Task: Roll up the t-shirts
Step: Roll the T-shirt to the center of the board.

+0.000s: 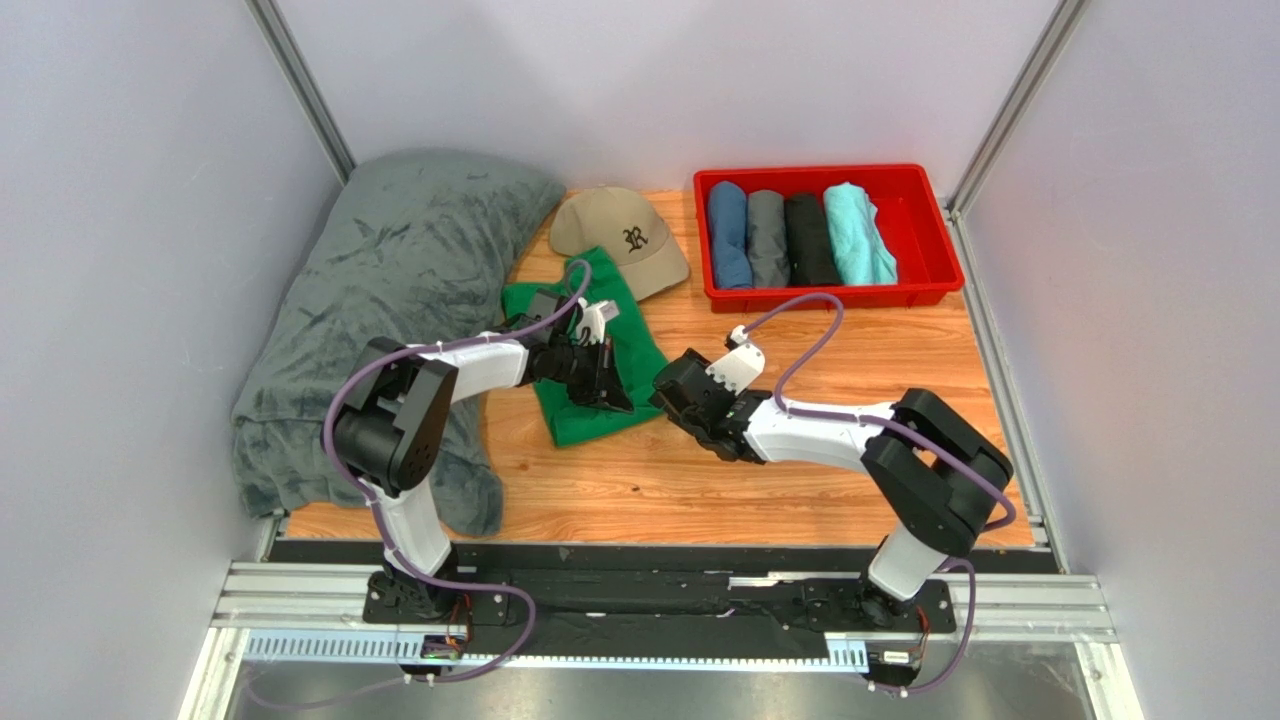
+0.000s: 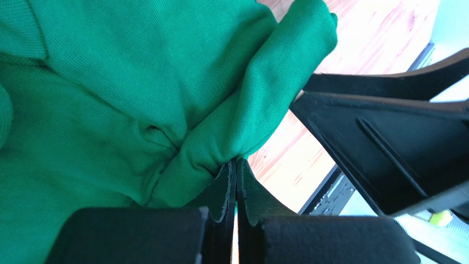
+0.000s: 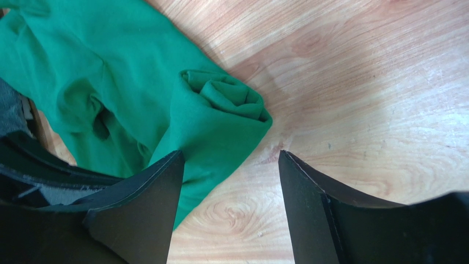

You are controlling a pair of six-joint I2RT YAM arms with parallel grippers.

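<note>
Currently, the green t-shirt (image 2: 137, 82) is clamped by the left pincer (image 2: 236, 165); the right pincer (image 3: 228, 155) is held apart just right of its rolled end.

The green tee (image 2: 110, 110) pinched in the left pincer (image 2: 236, 162) is matt knit cloth, with a fine weave showing, soft and creased. That one and the right pincer (image 3: 230, 155) both look like matt black plastic, a bit rough on the inner faces. The table (image 3: 358, 82) under the right pincer is pale wood, smooth with a slight sheen. The blanket (image 1: 376, 255) left of the left pincer is plush and faintly shiny. The red tray (image 1: 924, 248) beyond the right pincer is glossy plastic.
</note>
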